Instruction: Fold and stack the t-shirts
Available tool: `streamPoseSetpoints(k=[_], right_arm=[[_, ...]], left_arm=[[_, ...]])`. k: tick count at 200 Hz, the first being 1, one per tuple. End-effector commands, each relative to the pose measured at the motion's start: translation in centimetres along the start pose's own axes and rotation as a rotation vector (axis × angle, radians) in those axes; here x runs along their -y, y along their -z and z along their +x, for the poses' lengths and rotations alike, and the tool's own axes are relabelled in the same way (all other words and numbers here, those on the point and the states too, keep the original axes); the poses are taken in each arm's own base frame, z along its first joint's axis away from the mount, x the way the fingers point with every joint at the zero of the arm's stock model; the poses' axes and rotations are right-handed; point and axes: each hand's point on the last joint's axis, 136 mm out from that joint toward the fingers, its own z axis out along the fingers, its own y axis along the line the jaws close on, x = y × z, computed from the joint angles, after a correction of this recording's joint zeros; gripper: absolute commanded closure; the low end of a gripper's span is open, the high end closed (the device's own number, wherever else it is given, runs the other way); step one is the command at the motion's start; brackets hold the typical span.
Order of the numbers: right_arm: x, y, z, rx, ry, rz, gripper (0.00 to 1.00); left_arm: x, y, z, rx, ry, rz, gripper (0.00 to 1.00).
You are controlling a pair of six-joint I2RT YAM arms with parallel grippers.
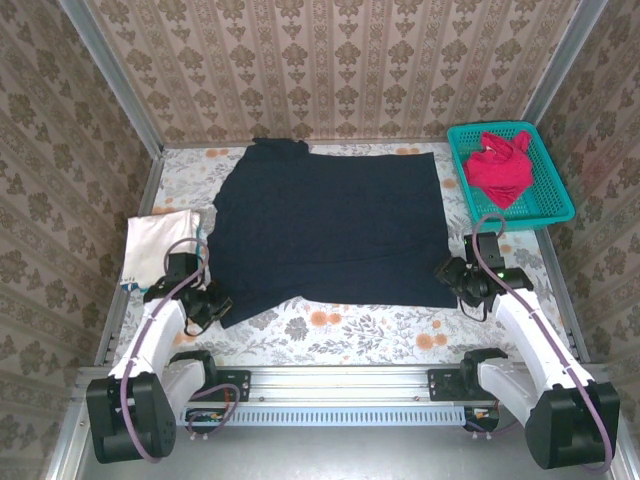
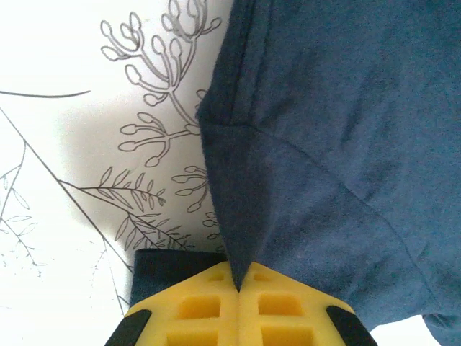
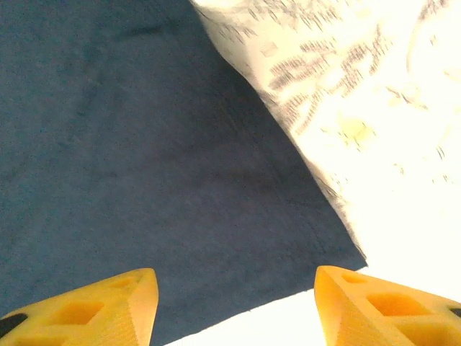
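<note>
left gripper, at the bottom centre of its wrist view, is clamped on the lower-left corner of the navy t-shirt, likely to lift it for folding; right gripper hovers with jaws apart over the lower-right corner; shirt lies flat mid-frame

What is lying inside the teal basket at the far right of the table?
A crumpled red t-shirt lies in the teal basket. Bare mesh shows around it; whatever is under the shirt is covered.
</note>
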Motion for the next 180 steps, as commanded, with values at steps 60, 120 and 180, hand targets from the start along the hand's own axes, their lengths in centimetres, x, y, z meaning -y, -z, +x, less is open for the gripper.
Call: streamPoseSetpoints(k=[60, 120, 180], right_arm=[[3.9, -3.0, 2.7, -0.109, -0.100, 0.168, 0.50], [4.3, -5.1, 3.2, -0.143, -0.145, 0.181, 0.57], [5.1, -5.7, 3.3, -0.142, -0.164, 0.206, 0.81]], left_arm=[[1.4, 1.9, -0.8, 0.027, 0.009, 0.035, 1.00], [1.6, 1.9, -0.9, 0.034, 0.020, 0.049, 1.00], [1.9, 2.0, -1.0, 0.037, 0.016, 0.059, 1.00]])
